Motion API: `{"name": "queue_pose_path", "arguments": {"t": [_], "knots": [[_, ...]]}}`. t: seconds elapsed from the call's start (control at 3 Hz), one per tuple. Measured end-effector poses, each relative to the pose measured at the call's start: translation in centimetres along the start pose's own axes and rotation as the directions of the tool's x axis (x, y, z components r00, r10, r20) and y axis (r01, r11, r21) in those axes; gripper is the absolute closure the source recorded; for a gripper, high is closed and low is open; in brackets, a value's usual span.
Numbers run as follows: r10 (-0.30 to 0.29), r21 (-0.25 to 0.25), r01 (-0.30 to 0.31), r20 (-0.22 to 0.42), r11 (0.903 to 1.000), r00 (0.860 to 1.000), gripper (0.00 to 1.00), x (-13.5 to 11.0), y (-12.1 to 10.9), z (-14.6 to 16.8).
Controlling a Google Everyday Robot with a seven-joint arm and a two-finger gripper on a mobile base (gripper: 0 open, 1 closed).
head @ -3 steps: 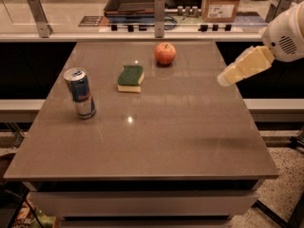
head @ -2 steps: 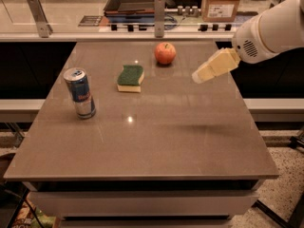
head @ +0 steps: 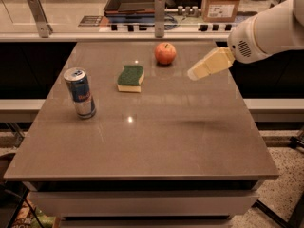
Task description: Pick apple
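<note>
The apple (head: 165,53) is small, round and red-orange, and sits on the brown table (head: 156,137) near its far edge, right of centre. My gripper (head: 195,73) reaches in from the right on a white arm, its cream-coloured fingers pointing left and down. It hovers above the table, a little to the right of the apple and nearer to me, not touching it. Nothing is in it.
A green and yellow sponge (head: 130,77) lies left of the apple. A blue and silver drink can (head: 80,92) stands upright at the table's left. Behind the table runs a counter with a dark tray (head: 135,0) and a cardboard box (head: 220,2).
My gripper and arm have moved left across the table toward the apple. The apple, sponge and can have not moved.
</note>
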State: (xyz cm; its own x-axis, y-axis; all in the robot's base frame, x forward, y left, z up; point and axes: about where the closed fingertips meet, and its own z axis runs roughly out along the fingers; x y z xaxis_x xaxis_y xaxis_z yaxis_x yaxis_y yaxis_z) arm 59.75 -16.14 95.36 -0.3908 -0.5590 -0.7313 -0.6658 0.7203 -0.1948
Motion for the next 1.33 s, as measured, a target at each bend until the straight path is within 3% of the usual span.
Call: {"name": "queue_pose_path", "arguments": {"t": [0.67, 1.33], "knots": [[0.074, 0.008, -0.075, 0.125, 0.9971, 0.989, 0.0, -2.3, -2.1, 6.8], [0.136, -0.01, -0.137, 0.201, 0.9906, 0.97, 0.0, -2.9, -5.2, 13.0]]}}
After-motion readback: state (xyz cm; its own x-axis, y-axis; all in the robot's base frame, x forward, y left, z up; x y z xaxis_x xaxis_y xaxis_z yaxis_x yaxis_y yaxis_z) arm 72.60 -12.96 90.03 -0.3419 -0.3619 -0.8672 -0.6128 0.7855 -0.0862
